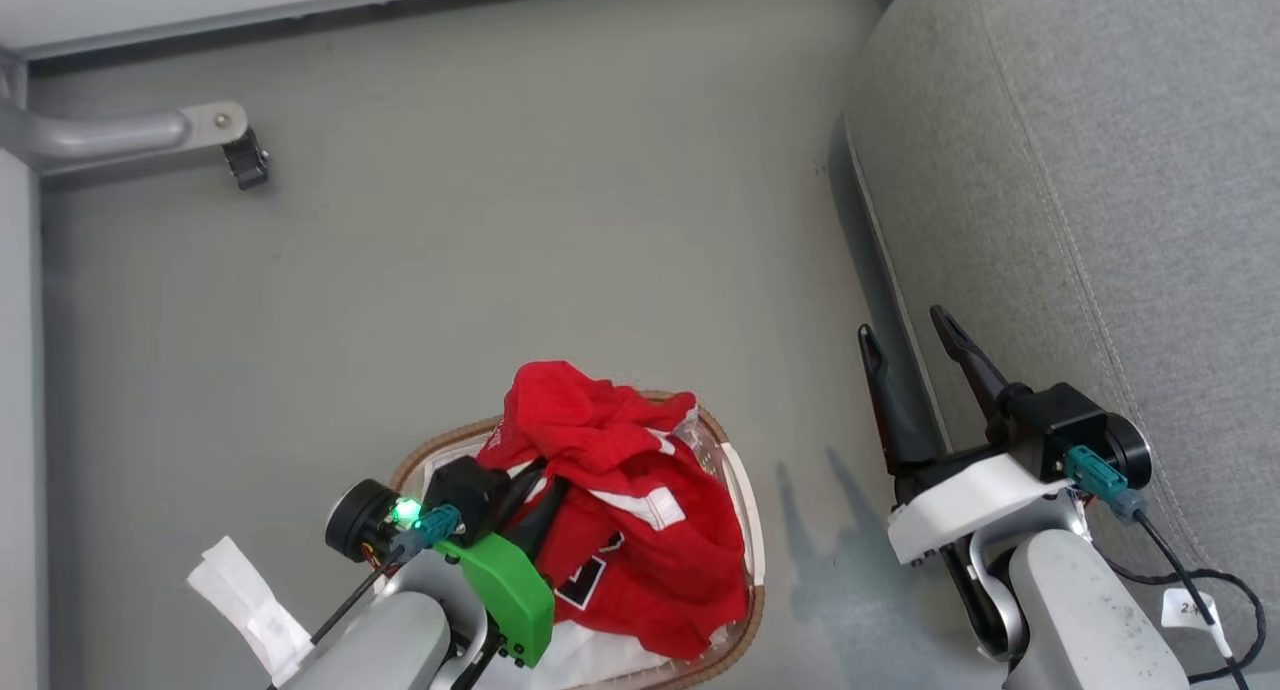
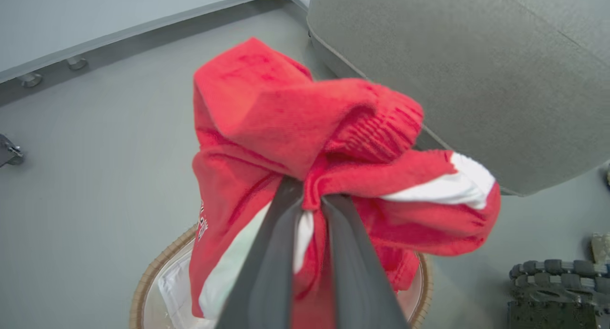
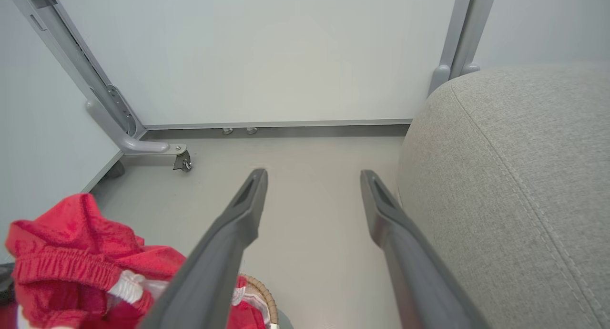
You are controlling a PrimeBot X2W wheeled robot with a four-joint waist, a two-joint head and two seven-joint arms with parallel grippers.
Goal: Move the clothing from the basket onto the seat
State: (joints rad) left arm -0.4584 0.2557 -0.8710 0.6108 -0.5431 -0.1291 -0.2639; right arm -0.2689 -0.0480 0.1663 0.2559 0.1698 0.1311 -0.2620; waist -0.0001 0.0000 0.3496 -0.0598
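My left jaws are clenched on the red shorts [image 2: 286, 114]. In the left wrist view my two dark fingers [image 2: 267, 262] rise from the bottom edge and meet at mid-frame, with a fold of red mesh and a strip of white trim pinched between them. The bunch stands up past the fingertips, its ribbed waistband at the upper right and a white stripe curling out at the right. The rest of the cloth hangs down toward the basket [image 2: 152, 272], whose brown woven rim shows at the bottom of that frame. In the head view the same red heap sits at lower centre, over and in the basket. The jersey [image 1: 590, 582], with part of a black, white-outlined number showing, lies beneath it on the white liner [image 1: 600, 658] near the bottom edge. The clothing is well apart from the seat [image 1: 1100, 170], the big grey cushion along the right side of the head view, with grey floor [image 1: 500, 220] between basket and seat. My right jaws are released, the two fingers [image 1: 968, 362] spread wide and holding nothing. In the head view they point up at lower right, just at the seat's front edge. In the right wrist view, floor shows through the gap between them, the seat swells at the right, and the shorts' elastic waistband sits at lower left. A metal frame foot [image 1: 225, 135] is at the upper left of the head view.
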